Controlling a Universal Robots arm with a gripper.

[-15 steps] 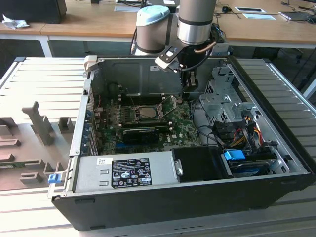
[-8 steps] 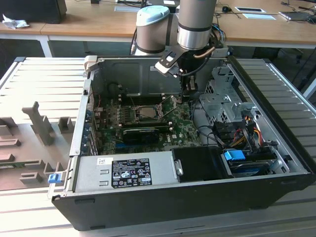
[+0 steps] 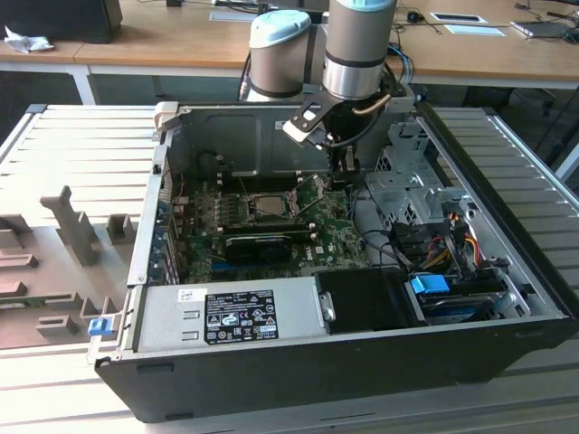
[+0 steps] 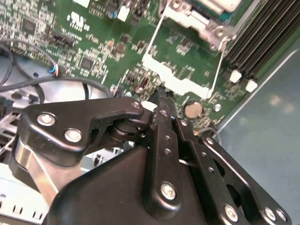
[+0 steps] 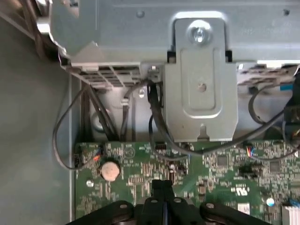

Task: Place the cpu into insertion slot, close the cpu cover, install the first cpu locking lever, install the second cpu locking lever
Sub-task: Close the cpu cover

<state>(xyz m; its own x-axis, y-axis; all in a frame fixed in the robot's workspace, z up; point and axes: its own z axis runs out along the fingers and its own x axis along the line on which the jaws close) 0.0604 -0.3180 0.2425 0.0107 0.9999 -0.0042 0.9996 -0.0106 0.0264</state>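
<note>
In the exterior view the open computer case holds the green board (image 3: 335,237), with the insertion slot (image 3: 271,204) near its middle. The cpu (image 4: 221,3) shows as a pale metal face at the picture's edge in the second wrist view, with the cpu cover (image 4: 192,19) standing open as a silvery frame beside it. A thin wire lever (image 4: 217,63) runs along the socket's side. My gripper (image 3: 342,179) hangs over the board to the exterior view's right of the slot. Its black fingers (image 4: 161,105) are shut together with nothing between them, just above the board in both wrist views.
Long black memory slots (image 4: 262,33) flank the socket. A coin battery (image 5: 110,170) sits near the fingertips. A grey metal bracket (image 5: 199,93) and cables (image 5: 159,126) rise beyond the board's edge. The power supply (image 3: 226,316), black card (image 3: 258,244) and drive cage (image 3: 412,172) crowd the case.
</note>
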